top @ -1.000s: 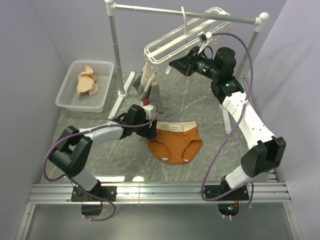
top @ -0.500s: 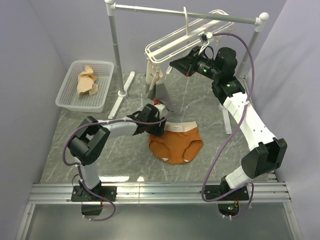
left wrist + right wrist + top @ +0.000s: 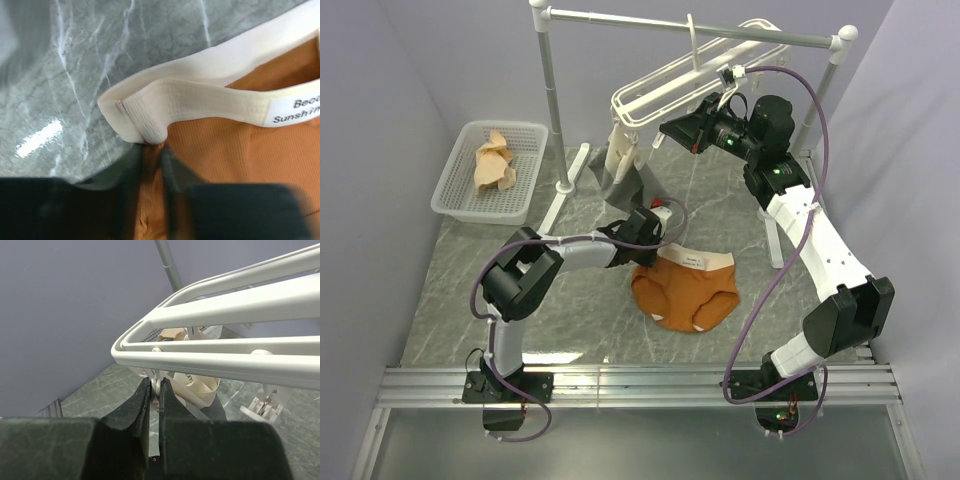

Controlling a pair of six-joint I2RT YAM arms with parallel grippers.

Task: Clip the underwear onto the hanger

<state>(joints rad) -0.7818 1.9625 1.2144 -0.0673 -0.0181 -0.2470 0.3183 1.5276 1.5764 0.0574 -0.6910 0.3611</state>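
The rust-orange underwear (image 3: 685,292) lies flat on the marble table, its pale waistband toward the rack. My left gripper (image 3: 658,238) is low at the waistband's left corner. In the left wrist view it (image 3: 151,151) is shut on the orange fabric of the underwear (image 3: 235,150) just under the folded waistband end. The white hanger (image 3: 665,82) hangs from the rail. My right gripper (image 3: 670,128) is raised under the hanger's near-left end. The right wrist view shows it (image 3: 155,385) shut on a small white clip (image 3: 156,386) dangling from the hanger (image 3: 225,359).
A grey-and-beige garment (image 3: 623,165) hangs from the hanger's left end. The grey rail (image 3: 690,25) on white posts spans the back. A white basket (image 3: 443,193) with a tan cloth (image 3: 493,160) sits at the left. Another clip (image 3: 262,405) hangs to the right.
My left arm slid right along the table to the waistband's corner and its jaws shut on the fabric. The underwear shifted a little to the right. The right arm stayed still.
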